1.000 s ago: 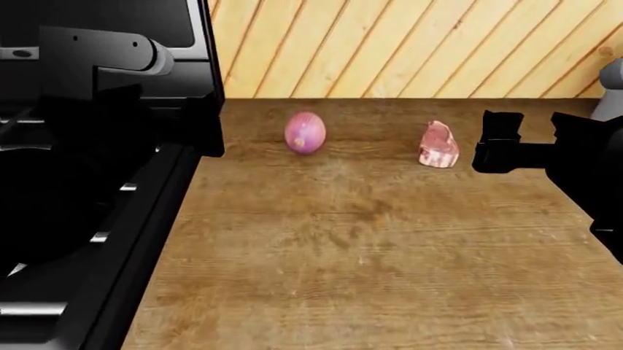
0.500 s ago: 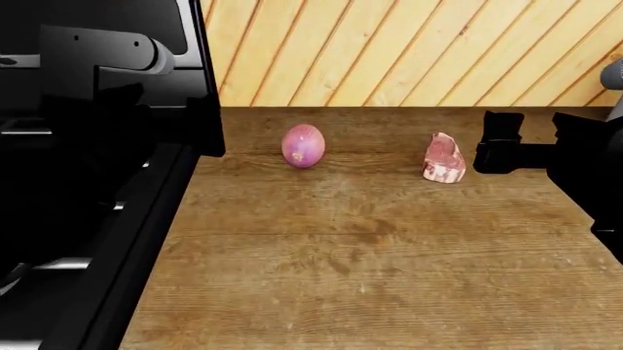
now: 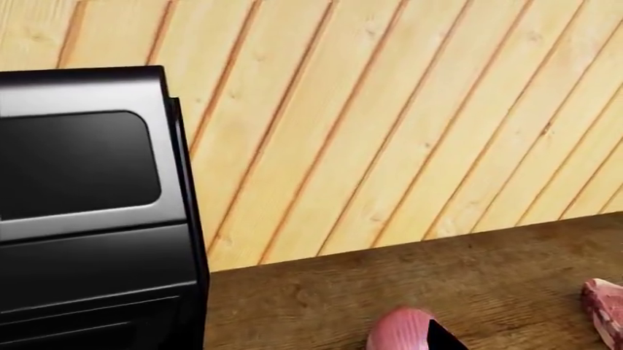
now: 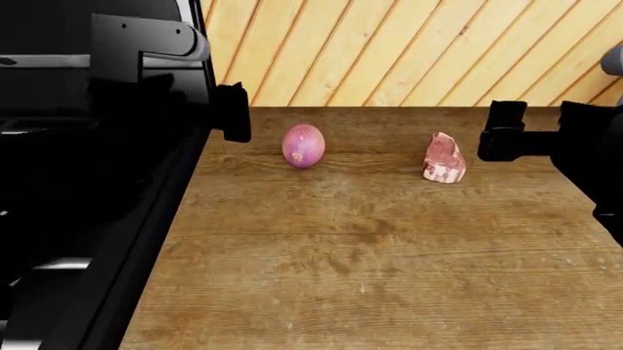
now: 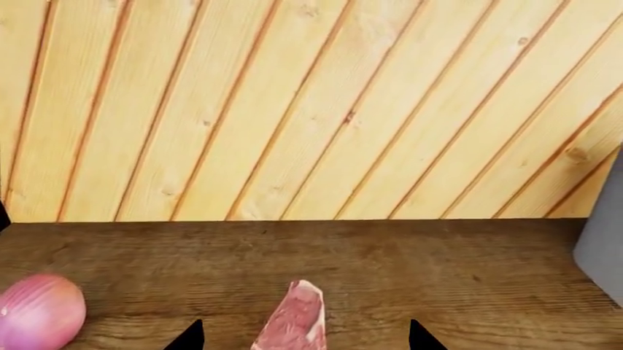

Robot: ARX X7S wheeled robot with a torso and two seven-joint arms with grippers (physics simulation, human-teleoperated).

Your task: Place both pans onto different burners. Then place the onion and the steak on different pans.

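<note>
The onion (image 4: pixel 303 146) stands on the wooden counter (image 4: pixel 341 248), with the steak (image 4: pixel 444 158) to its right. My left gripper (image 4: pixel 233 114) hangs just left of the onion (image 3: pixel 401 332), apart from it. One of its fingertips (image 3: pixel 443 340) shows far off centre, and the other is lost against the black stove, so it reads as open. My right gripper (image 4: pixel 504 133) is open just right of the steak (image 5: pixel 292 322), whose edge lies between the two fingertips (image 5: pixel 191 337) without touching them. The pans are out of view. No burners can be made out.
The black stove (image 4: pixel 87 219) fills the left side, and its raised back panel (image 3: pixel 87 204) stands beside the onion. A wooden plank wall (image 4: pixel 389 51) closes the counter's far edge. A grey object (image 5: pixel 602 240) stands at the far right.
My left gripper has moved right, past the stove's edge, toward the onion. The right gripper shifted slightly up and right. Onion and steak have not moved since half a second ago.
</note>
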